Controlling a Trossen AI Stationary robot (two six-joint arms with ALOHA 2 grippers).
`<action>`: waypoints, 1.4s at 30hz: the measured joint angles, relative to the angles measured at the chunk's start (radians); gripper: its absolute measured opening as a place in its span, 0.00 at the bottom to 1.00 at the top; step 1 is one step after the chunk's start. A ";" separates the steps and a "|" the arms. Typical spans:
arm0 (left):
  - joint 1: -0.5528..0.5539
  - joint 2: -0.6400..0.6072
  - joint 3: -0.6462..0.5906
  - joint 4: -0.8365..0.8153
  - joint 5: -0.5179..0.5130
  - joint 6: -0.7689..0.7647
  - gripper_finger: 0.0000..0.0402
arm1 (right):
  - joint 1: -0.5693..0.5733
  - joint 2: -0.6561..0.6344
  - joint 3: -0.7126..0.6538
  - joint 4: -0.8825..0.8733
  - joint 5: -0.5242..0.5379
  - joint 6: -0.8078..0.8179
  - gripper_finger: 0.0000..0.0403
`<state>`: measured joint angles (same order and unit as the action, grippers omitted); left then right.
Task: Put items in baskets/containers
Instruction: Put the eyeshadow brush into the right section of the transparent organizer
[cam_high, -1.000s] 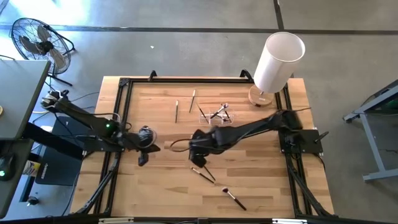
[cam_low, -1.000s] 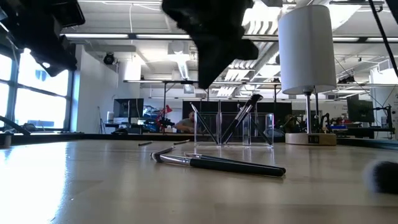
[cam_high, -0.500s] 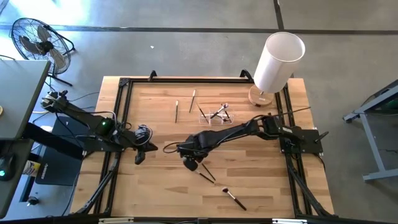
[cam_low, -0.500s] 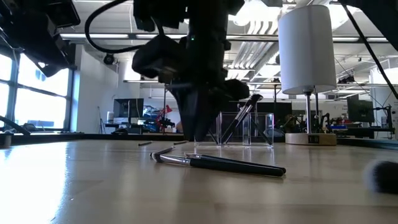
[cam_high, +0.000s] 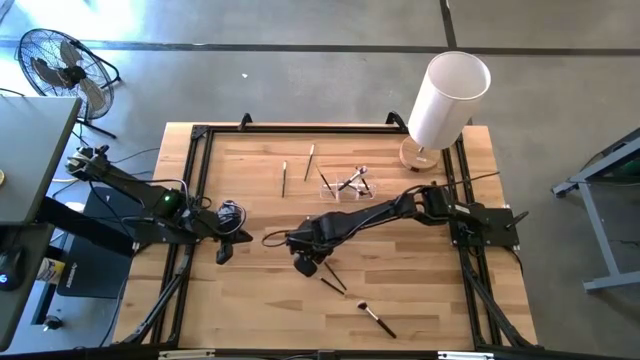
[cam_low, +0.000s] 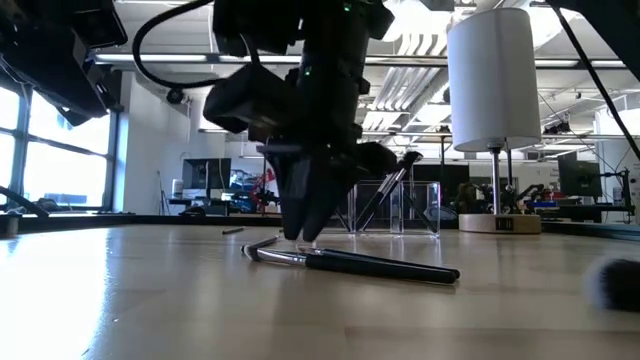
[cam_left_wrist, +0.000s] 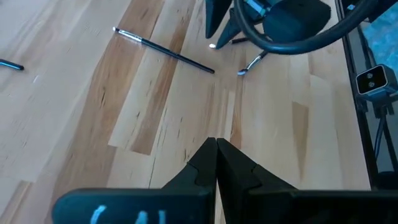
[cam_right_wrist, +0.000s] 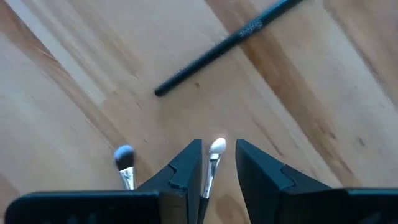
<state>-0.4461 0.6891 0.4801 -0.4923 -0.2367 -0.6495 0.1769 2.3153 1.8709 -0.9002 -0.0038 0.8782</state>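
Makeup brush (cam_right_wrist: 213, 163) lies on the table (cam_high: 250, 300) between the parted fingers of the right gripper (cam_high: 306, 265), lowered at frame centre, arm extended leftward. Left gripper (cam_high: 224, 252), fingers pressed together, waits at centre left. Clear tray (cam_high: 345, 187) sits upper centre.

- Right arm: reaches from its base at the table's 3 o'clock edge toward the centre, wrist pitched down.
- Right dark two-finger gripper (cam_high: 307, 266): close above the tabletop, fingers (cam_right_wrist: 258, 174) slightly parted, a narrow gap between them.
- Left arm: extends from the 9 o'clock edge.
- Left dark two-finger gripper (cam_high: 226, 253): fingers (cam_left_wrist: 205, 163) pressed together, empty.
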 joint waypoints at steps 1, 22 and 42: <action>0.000 0.000 0.000 0.000 0.000 0.000 0.00 | 0.001 0.003 -0.005 -0.002 0.001 -0.003 0.23; 0.000 0.000 0.000 -0.005 0.019 -0.010 0.00 | 0.035 0.017 -0.006 0.014 0.167 -0.023 0.01; 0.001 0.000 0.002 0.049 -0.039 -0.002 0.00 | 0.150 -0.284 -0.034 -0.442 0.545 0.067 0.00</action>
<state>-0.4454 0.6891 0.4816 -0.4437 -0.2762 -0.6518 0.3272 2.0317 1.8372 -1.3418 0.5415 0.9448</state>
